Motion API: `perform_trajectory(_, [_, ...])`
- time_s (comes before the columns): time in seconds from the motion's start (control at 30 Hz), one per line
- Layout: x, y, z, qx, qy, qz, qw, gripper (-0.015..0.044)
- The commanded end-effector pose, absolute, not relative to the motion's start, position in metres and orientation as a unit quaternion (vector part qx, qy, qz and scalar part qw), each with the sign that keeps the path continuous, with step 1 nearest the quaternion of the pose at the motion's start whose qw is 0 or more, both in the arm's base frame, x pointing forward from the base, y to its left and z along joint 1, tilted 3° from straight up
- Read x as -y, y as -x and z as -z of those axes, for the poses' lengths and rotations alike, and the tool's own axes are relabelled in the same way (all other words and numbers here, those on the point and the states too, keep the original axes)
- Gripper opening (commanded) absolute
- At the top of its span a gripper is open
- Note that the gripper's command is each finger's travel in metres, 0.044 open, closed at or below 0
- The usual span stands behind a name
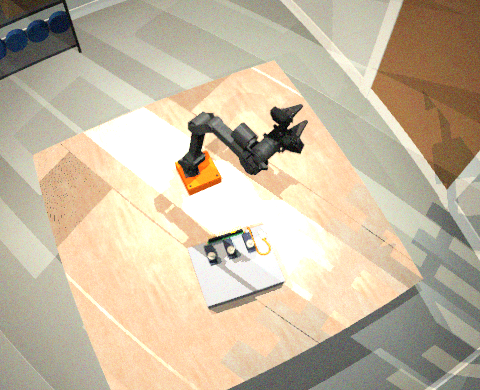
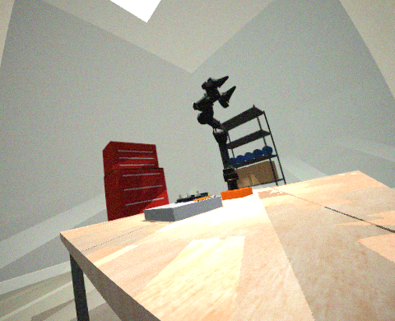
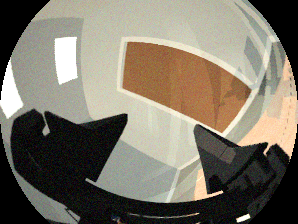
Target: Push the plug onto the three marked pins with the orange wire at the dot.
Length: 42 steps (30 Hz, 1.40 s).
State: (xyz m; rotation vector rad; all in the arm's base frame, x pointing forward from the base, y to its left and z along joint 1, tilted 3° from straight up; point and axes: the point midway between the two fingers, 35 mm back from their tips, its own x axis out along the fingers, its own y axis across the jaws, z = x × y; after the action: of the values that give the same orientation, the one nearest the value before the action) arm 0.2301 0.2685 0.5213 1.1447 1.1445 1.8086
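The light grey holder [image 1: 245, 277] [image 2: 195, 211] sits on the table [image 1: 145, 300] [image 2: 214, 276]. Three small dark blocks with pale round tops stand on it; which one is the servo I cannot tell. A dark strip with green and yellow [image 1: 225, 236] runs along the holder's edge nearest the arm base; single pins and the marked band's dot are too small to make out. An orange wire loop [image 1: 267, 248] lies at the holder's right corner in the top view. The plug cannot be made out. My gripper [image 1: 304, 114] [image 2: 231, 81] [image 3: 162, 123] is open and empty, high above the table and far from the holder.
The orange arm base [image 1: 206, 179] [image 2: 236, 193] stands on the table beyond the strip side of the holder. A red tool cabinet [image 2: 136, 189] and a black shelf rack [image 2: 247, 119] with blue round things stand off the table. The wrist view shows mostly walls and a brown panel [image 3: 165, 75].
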Motion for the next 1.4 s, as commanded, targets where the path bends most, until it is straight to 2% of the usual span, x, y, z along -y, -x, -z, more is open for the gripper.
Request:
perform_trajectory(0.0, [-0.268,-0.23,-0.521,-0.441,-0.442,-0.698,0.35,0.0374])
perform_trajectory(0.33, [-0.261,-0.235,-0.528,-0.399,-0.457,-0.706,0.365,0.0115])
perform_trajectory(1.37, [-0.22,-0.267,-0.54,-0.179,-0.513,-0.681,0.492,0.0115])
